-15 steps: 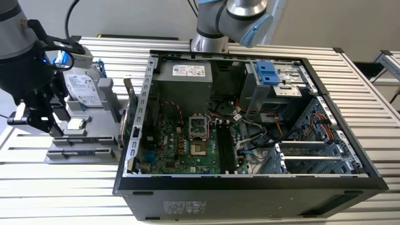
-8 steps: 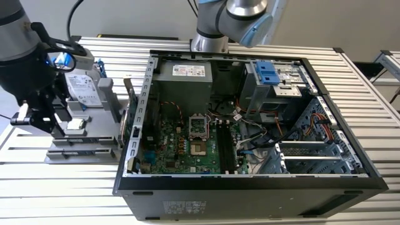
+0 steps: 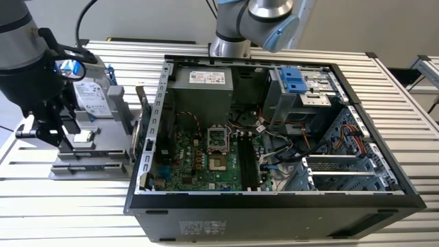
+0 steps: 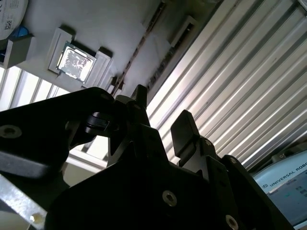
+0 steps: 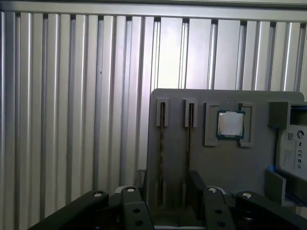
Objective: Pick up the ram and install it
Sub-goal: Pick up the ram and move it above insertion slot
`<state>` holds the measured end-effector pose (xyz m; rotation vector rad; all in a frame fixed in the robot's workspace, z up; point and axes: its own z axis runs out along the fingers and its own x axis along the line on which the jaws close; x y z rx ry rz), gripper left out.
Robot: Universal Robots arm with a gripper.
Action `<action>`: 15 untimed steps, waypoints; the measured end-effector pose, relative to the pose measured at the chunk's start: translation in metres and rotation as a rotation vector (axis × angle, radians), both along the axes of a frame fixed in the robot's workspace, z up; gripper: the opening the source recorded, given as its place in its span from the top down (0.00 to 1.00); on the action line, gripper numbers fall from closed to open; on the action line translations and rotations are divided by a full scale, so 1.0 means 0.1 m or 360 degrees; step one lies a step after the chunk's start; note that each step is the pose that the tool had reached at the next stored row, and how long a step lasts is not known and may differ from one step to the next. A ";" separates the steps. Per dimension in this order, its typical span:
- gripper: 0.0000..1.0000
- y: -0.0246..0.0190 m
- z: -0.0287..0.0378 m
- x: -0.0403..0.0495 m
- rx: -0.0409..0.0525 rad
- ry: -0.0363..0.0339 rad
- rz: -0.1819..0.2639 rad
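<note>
The claw (image 5: 167,178) is open and empty, positioned over the grey holder (image 5: 225,163) on the desk (image 5: 72,96). The ram (image 5: 188,143) stands on edge in a holder slot, near the spread fingers and not touching them.

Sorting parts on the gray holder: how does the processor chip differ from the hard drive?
The processor chip is small and square, lying flat in its recess; the hard drive is a much bigger box, propped up on edge with blue clips. Both are silver and sit on the gray holder.
</note>
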<state>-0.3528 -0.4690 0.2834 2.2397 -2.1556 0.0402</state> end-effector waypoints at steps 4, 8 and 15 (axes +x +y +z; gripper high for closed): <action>0.00 0.015 -0.038 0.000 -0.0005 0.0000 -0.0001; 0.00 0.022 -0.078 0.000 -0.0011 0.0000 0.0000; 0.00 0.030 -0.146 0.000 -0.0022 0.0000 -0.0001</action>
